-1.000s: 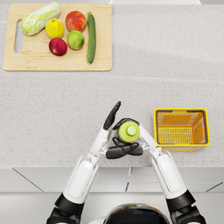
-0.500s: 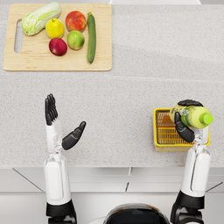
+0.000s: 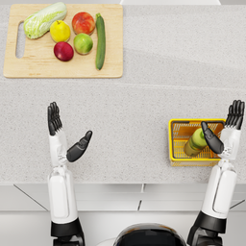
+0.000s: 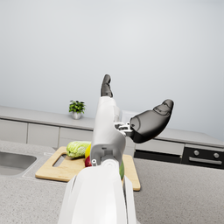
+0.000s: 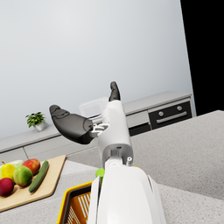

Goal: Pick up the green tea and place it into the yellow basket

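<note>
The green tea bottle with its light green cap lies tilted inside the yellow wire basket, which sits on the speckled grey countertop. The right hand is raised over the right part of the basket, fingers straight and spread, thumb stretched across the bottle; whether the thumb touches it I cannot tell, and the hand grasps nothing. The left hand stands well to the left of the basket, fingers released and apart, holding nothing. Far up and left of the basket, a wooden cutting board carries a pale cabbage, a yellow fruit, a red-orange apple, a dark red fruit, a green apple and a long cucumber.
</note>
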Controlling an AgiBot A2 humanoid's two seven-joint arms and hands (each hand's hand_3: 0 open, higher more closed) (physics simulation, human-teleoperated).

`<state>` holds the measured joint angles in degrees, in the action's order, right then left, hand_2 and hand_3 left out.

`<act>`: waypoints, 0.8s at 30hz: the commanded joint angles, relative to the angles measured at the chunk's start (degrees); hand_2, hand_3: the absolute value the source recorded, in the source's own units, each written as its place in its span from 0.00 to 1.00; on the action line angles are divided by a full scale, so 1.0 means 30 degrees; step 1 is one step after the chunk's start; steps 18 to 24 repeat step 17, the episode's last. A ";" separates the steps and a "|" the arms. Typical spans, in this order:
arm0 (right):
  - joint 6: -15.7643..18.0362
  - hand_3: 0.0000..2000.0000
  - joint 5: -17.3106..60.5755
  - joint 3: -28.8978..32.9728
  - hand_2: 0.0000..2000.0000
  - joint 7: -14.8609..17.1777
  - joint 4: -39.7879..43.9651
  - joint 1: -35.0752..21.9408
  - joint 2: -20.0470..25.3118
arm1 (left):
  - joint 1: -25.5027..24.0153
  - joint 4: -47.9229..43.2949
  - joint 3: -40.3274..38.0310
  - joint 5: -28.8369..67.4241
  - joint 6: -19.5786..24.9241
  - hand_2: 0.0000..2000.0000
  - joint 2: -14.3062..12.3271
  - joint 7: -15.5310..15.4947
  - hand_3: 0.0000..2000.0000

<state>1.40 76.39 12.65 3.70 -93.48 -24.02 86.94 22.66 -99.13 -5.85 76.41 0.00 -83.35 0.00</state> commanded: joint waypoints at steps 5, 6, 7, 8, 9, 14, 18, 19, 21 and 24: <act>-0.0379 0.00 0.0005 0.0375 0.00 -0.0999 -0.2133 -0.1625 -0.0790 | 0.4093 0.2082 -0.1819 0.0002 0.0000 0.00 0.1270 0.0000 0.00; -0.0405 0.00 0.0005 0.0394 0.00 -0.1065 -0.2108 -0.1525 -0.0761 | 0.3907 0.2142 -0.1925 0.0001 0.0000 0.00 0.1219 0.0000 0.00; -0.0423 0.00 0.0004 0.0162 0.00 -0.1113 -0.1842 -0.1237 -0.0667 | 0.3583 0.2147 -0.1838 -0.0001 0.0000 0.00 0.1142 0.0000 0.00; -0.0436 0.00 0.0003 0.0231 0.00 -0.1147 -0.1903 -0.1248 -0.0678 | 0.3329 0.1905 -0.1468 -0.0002 0.0000 0.00 0.1089 0.0000 0.00; -0.0445 0.00 0.0003 0.0281 0.00 -0.1171 -0.1947 -0.1256 -0.0686 | 0.3320 0.1990 -0.1575 -0.0003 0.0000 0.00 0.1083 0.0000 0.00; -0.0464 0.00 0.0003 0.0382 0.00 -0.1221 -0.2037 -0.1271 -0.0700 | 0.3301 0.2161 -0.1792 -0.0003 0.0000 0.00 0.1068 0.0000 0.00; -0.0467 0.00 0.0003 0.0396 0.00 -0.1228 -0.2050 -0.1273 -0.0701 | 0.3298 0.2186 -0.1824 -0.0003 0.0000 0.00 0.1065 0.0000 0.00; -0.0467 0.00 0.0003 0.0396 0.00 -0.1228 -0.2050 -0.1273 -0.0701 | 0.3298 0.2186 -0.1824 -0.0003 0.0000 0.00 0.1065 0.0000 0.00; -0.0467 0.00 0.0003 0.0396 0.00 -0.1228 -0.2050 -0.1273 -0.0701 | 0.3298 0.2186 -0.1824 -0.0003 0.0000 0.00 0.1065 0.0000 0.00; -0.0467 0.00 0.0003 0.0396 0.00 -0.1228 -0.2050 -0.1273 -0.0701 | 0.3298 0.2186 -0.1824 -0.0003 0.0000 0.00 0.1065 0.0000 0.00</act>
